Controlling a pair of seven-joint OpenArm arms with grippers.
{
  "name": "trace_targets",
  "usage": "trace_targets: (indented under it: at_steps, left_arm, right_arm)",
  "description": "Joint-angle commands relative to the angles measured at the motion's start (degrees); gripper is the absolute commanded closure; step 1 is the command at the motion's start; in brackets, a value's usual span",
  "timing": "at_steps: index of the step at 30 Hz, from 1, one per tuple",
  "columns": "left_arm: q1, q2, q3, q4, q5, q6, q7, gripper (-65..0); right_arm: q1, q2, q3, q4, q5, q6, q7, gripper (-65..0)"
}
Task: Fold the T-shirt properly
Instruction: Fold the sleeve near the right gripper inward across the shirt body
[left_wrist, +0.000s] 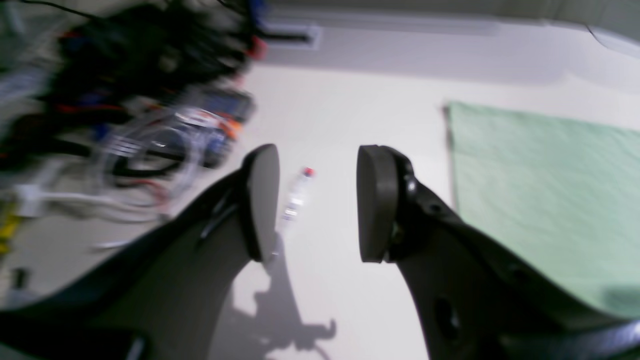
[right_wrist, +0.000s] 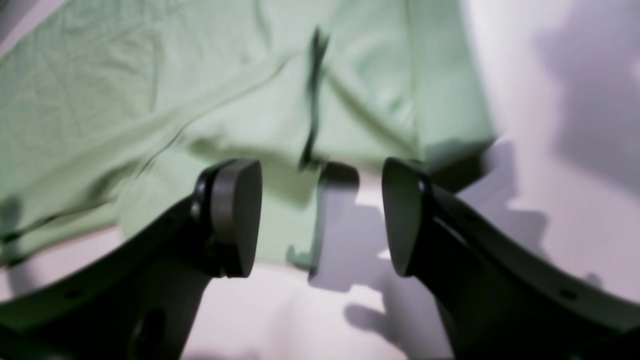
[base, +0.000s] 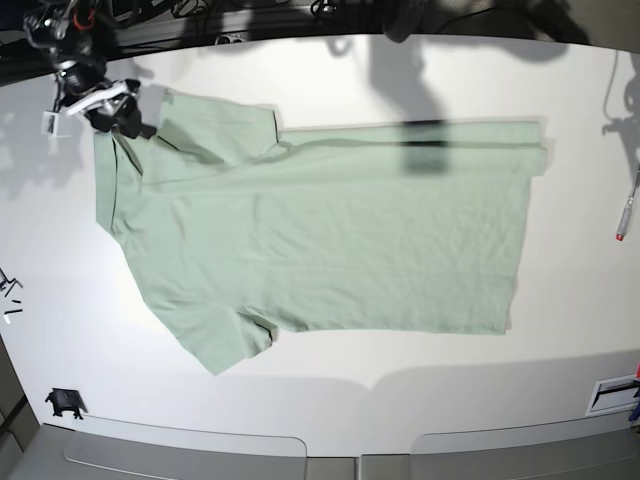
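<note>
The T-shirt (base: 330, 240) lies spread flat on the white table (base: 330, 400), pale mint green, with its collar to the left and its hem to the right. My right gripper (right_wrist: 320, 220) is open and empty, hovering over a rumpled edge of the T-shirt (right_wrist: 150, 100) where a dark fold line runs. In the base view the right gripper (base: 108, 108) is at the far left corner, by the collar and upper sleeve. My left gripper (left_wrist: 317, 200) is open with nothing between its pads, over bare table. The T-shirt (left_wrist: 545, 200) lies to its right, apart from it.
A red-ended screwdriver (left_wrist: 297, 197) lies on the table beyond the left fingers, also visible at the right edge as the screwdriver (base: 625, 215). A tangle of cables (left_wrist: 150, 100) crowds the left. A dark blurred streak (base: 425, 135) crosses the shirt's far edge. A small black part (base: 63, 403) sits near front left.
</note>
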Motion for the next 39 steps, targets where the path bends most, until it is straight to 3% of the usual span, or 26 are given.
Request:
trace_targets:
  at_steps: [1, 6, 8, 19, 21, 24, 25, 28, 33, 39]
  left_arm:
    - [0.0, -1.1, -1.4, 1.0, -1.0, 0.3, -1.3, -23.2]
    - [0.0, -1.0, -2.4, 1.0, -1.0, 0.7, -1.3, -23.2]
    - [0.0, -1.0, -2.4, 1.0, -1.0, 0.7, -1.3, -23.2]
    - [0.0, -1.0, -2.4, 1.0, -1.0, 0.7, -1.3, -23.2]
    - [0.0, -1.0, -2.4, 1.0, -1.0, 0.7, -1.3, -23.2]
    - [0.0, -1.0, -2.4, 1.0, -1.0, 0.7, -1.3, -23.2]
    - [0.0, -1.0, -2.4, 1.0, -1.0, 0.7, -1.3, -23.2]
    - [0.0, -1.0, -2.4, 1.0, -1.0, 0.7, -1.1, -23.2]
    - [0.0, -1.0, -2.4, 1.0, -1.0, 0.7, -0.9, -23.2]
    - [0.0, -1.0, -2.4, 1.0, -1.0, 0.7, 0.0, -23.2]
  right_arm:
    - [-0.7, -0.2, 0.4, 1.0, 1.3, 0.5, 1.8, -35.5]
    - [-0.9, -4.0, -0.2, -1.0, 1.3, 0.5, 2.4, -32.9]
    - [-0.9, -4.0, -1.9, -3.5, 1.3, 0.5, 2.4, -30.5]
    - [-0.6, -4.0, -9.9, -11.9, -0.1, 0.2, 6.1, -30.3]
    - [-0.6, -4.0, -10.1, -11.9, 1.7, 0.3, 6.0, -23.6]
    - [-0.6, -4.0, -10.1, -11.8, 4.2, 0.3, 6.1, -1.3]
    - [-0.6, -4.0, -10.1, -11.8, 4.8, 0.3, 6.2, 0.0]
    - [0.9, -4.0, -10.1, -11.8, 5.6, 0.5, 6.3, 0.0]
    - [6.9, -4.0, -10.1, -11.8, 11.5, 6.5, 5.5, 0.0]
    - [17.4, -4.0, -10.1, -11.8, 10.3, 6.8, 5.5, 0.0]
